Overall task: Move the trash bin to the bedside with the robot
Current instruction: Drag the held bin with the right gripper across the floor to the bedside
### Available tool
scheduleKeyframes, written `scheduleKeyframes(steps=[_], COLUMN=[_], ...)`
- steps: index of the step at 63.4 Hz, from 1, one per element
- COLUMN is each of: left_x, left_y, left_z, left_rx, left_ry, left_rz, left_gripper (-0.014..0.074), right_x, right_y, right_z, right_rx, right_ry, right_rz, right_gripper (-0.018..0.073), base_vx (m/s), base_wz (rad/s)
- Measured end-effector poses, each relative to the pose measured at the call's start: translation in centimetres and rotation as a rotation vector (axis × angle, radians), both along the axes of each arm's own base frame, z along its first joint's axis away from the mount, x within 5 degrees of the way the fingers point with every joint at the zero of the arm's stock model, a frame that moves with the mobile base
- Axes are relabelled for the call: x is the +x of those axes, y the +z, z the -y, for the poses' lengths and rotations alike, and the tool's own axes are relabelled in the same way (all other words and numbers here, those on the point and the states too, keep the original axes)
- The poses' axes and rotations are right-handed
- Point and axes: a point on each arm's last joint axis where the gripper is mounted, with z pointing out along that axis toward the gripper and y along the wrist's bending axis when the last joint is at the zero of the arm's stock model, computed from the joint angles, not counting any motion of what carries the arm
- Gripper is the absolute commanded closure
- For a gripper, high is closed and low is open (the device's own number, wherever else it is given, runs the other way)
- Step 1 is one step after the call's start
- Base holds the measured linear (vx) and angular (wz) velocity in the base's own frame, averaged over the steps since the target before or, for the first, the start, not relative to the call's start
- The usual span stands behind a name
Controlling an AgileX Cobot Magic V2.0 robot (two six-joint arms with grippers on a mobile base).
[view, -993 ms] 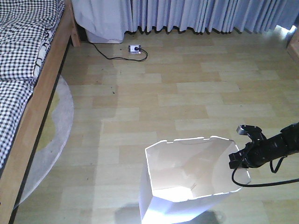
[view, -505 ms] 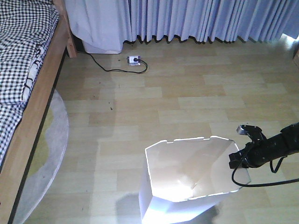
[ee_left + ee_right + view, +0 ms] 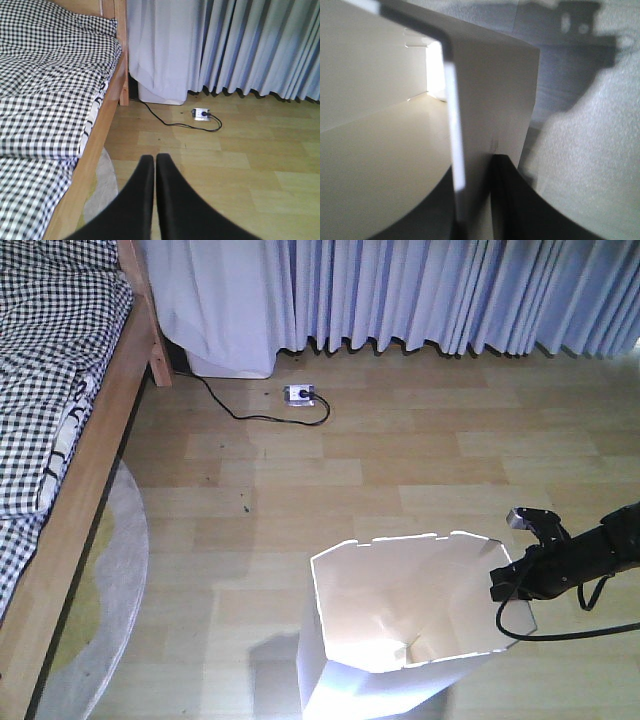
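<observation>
The white trash bin (image 3: 400, 625) with its angular rim stands at the bottom centre of the front view, its cream inside showing. My right gripper (image 3: 503, 585) on the slim black arm is shut on the bin's right rim. In the right wrist view the bin wall (image 3: 485, 100) runs between the two black fingers (image 3: 517, 200), one inside and one outside. The wooden bed frame (image 3: 95, 455) with checked bedding (image 3: 45, 360) is along the left. My left gripper (image 3: 154, 162) is shut and empty above the floor, facing the curtains.
A round grey rug (image 3: 105, 580) lies beside the bed. A white power strip (image 3: 298, 394) with a black cable (image 3: 240, 412) lies on the wood floor near the pale curtains (image 3: 420, 290). A white box (image 3: 232, 362) stands under the curtain.
The view has swung and moved toward the curtains: the floor, power strip and bed have shifted down and right in the frame. The bin and right gripper keep the same place in view.
</observation>
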Motion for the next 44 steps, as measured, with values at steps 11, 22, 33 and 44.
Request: scheduleKeyframes(steps=[11, 22, 33, 44], left_x=[0.0, 0.0, 0.0, 0.0], left_y=[0.0, 0.0, 0.0, 0.0], left_z=[0.0, 0.0, 0.0, 0.0], left_rx=[0.0, 0.0, 0.0, 0.0], left_ry=[0.0, 0.0, 0.0, 0.0], left_rz=[0.0, 0.0, 0.0, 0.0], left_gripper=[0.0603, 0.0603, 0.0603, 0.0603], right_x=[0.0, 0.0, 0.0, 0.0], right_y=[0.0, 0.0, 0.0, 0.0], right_z=[0.0, 0.0, 0.0, 0.0], right_rx=[0.0, 0.0, 0.0, 0.0], right_ry=[0.0, 0.001, 0.001, 0.001], right_rz=[0.0, 0.0, 0.0, 0.0], right_gripper=[0.0564, 0.0564, 0.0564, 0.0564], base_vx=[0.29, 0.3, 0.31, 0.31], base_wz=[0.06, 0.04, -0.01, -0.02])
